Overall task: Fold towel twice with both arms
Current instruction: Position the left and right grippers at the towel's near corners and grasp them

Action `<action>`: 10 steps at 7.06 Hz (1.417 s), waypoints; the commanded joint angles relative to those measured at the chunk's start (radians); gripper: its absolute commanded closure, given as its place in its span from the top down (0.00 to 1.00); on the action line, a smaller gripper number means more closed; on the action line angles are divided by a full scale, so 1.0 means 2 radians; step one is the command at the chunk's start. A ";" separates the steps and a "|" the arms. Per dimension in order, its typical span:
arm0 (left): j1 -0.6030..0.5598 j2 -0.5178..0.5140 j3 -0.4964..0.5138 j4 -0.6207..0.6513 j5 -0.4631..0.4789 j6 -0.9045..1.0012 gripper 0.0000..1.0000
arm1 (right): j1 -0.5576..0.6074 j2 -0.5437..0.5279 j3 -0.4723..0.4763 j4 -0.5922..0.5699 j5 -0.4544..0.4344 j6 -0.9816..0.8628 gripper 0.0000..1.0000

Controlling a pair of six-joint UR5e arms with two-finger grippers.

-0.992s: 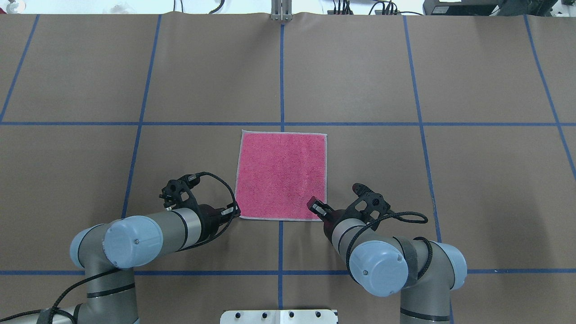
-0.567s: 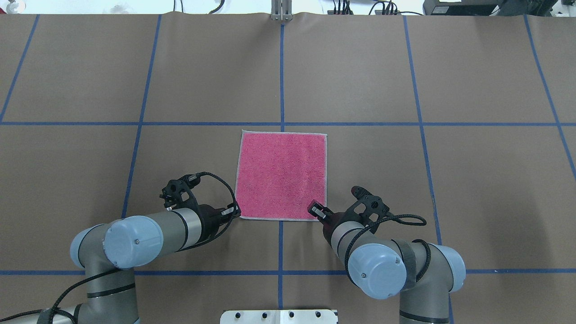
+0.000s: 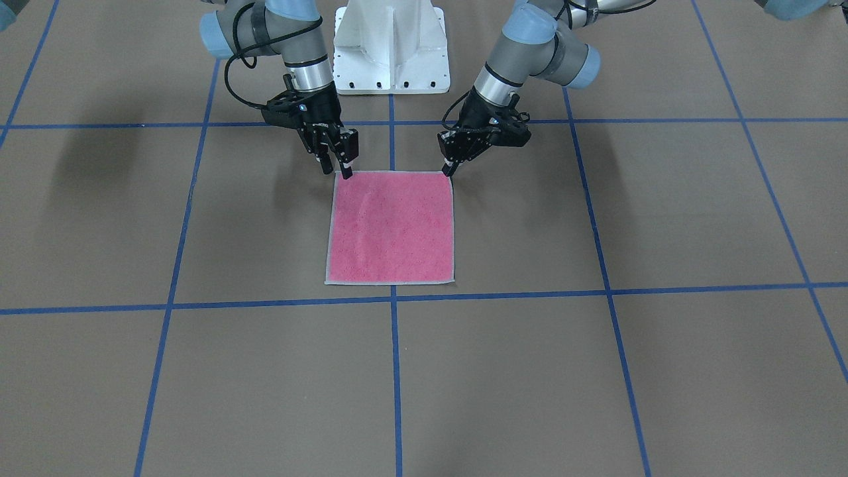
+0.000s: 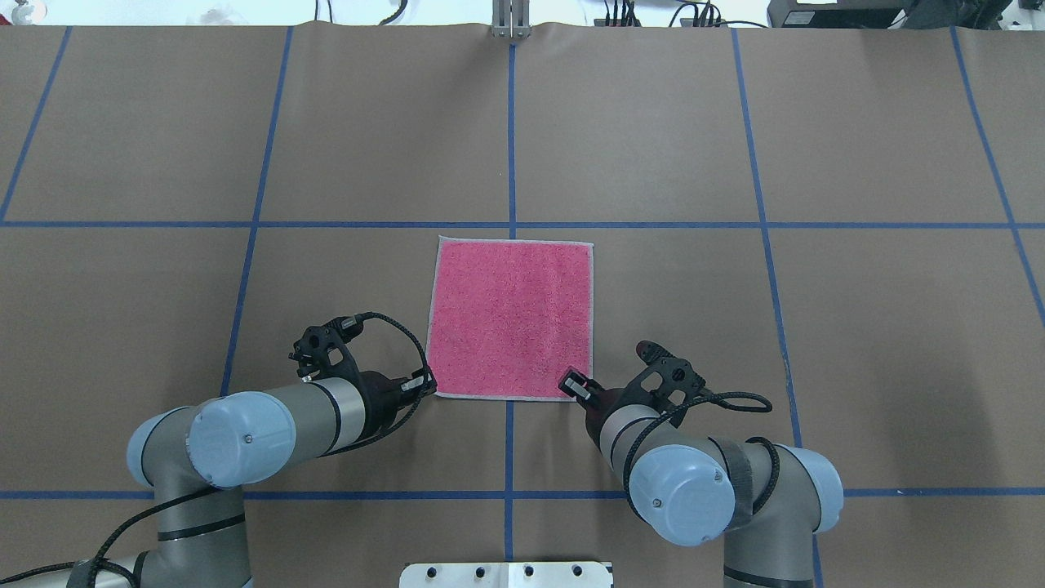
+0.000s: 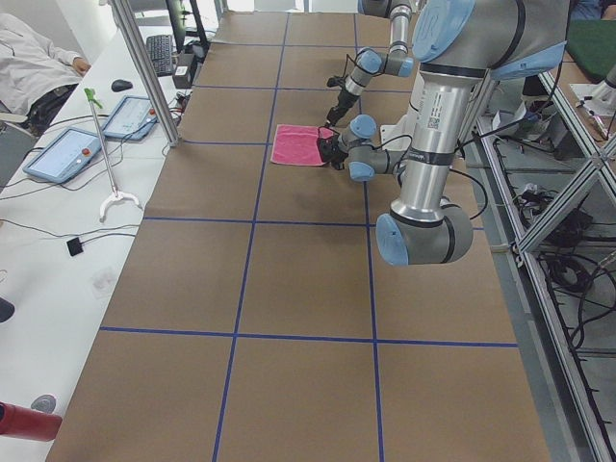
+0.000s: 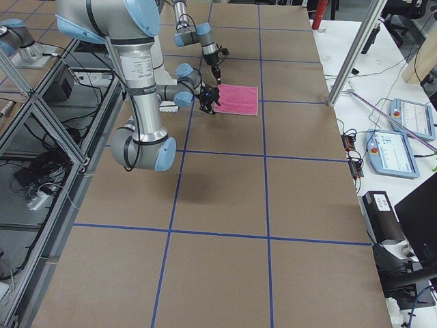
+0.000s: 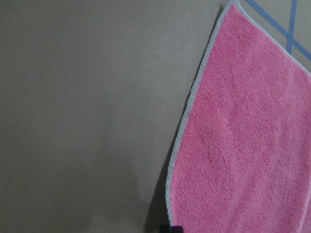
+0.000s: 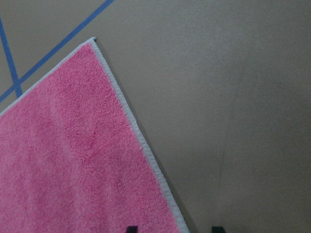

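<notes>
The towel (image 4: pixel 510 318) lies flat and pink face up on the brown table, also in the front view (image 3: pixel 391 228). My left gripper (image 4: pixel 424 382) is at its near left corner. In the left wrist view a single black tip (image 7: pixel 171 228) sits on the hem, so it looks shut on that corner. My right gripper (image 4: pixel 575 384) is at the near right corner. In the right wrist view it (image 8: pixel 175 228) is open, with the jaws on either side of the hem. In the front view the left gripper (image 3: pixel 450 169) and right gripper (image 3: pixel 339 169) touch the two corners nearest the robot.
The white pedestal (image 3: pixel 391 46) stands behind the towel between the arms. Blue tape lines (image 4: pixel 510 131) grid the table. Beyond the far edge an operators' bench holds tablets (image 5: pixel 67 154) and a grabber tool (image 5: pixel 106 154).
My right arm has barely moved, its gripper still at the towel's near right corner. The left arm and the towel have not moved.
</notes>
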 commanded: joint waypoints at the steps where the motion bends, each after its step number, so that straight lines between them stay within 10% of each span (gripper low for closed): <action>1: 0.000 0.000 0.000 0.000 0.000 0.000 0.00 | 0.000 0.001 -0.001 0.000 0.000 0.001 0.52; 10: 0.000 -0.001 0.001 -0.001 0.000 0.002 0.00 | 0.000 0.016 -0.001 -0.047 0.000 -0.005 0.53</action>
